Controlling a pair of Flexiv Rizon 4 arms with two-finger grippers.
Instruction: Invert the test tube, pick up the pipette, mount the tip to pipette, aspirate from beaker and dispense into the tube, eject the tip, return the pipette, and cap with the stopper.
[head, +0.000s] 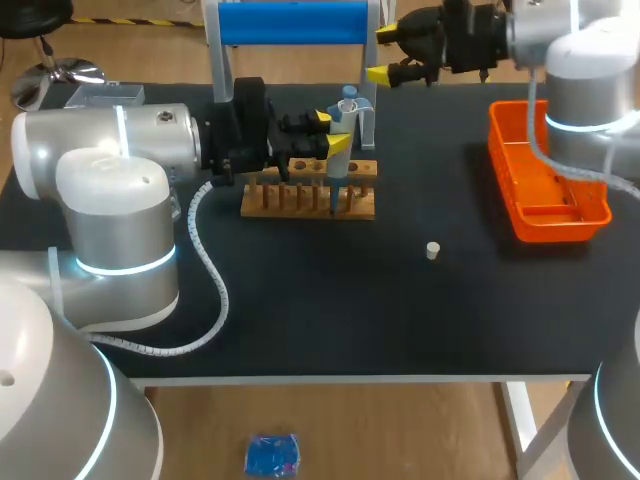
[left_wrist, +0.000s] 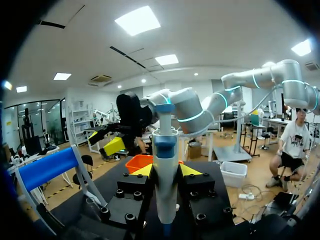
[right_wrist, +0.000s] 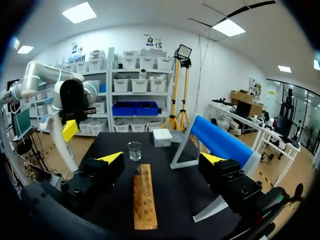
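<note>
My left gripper (head: 332, 132) is shut on a white pipette with a blue collar (head: 345, 108) and holds it upright. Its thin lower end points down in front of the wooden rack (head: 310, 196). In the left wrist view the pipette (left_wrist: 165, 175) stands between the yellow fingertips (left_wrist: 142, 170). My right gripper (head: 388, 55) hangs open and empty above the table's far edge, behind the rack. From the right wrist view the rack (right_wrist: 145, 200) lies ahead of and below the open gripper (right_wrist: 161, 162), with a glass beaker (right_wrist: 134, 150) past its far end. A small white stopper (head: 433, 250) lies alone on the black mat.
An orange tray (head: 545, 190) sits at the right side of the table. A stand with a blue roller (head: 290, 25) rises behind the rack. A white box (right_wrist: 162, 137) rests beside the beaker near the far edge.
</note>
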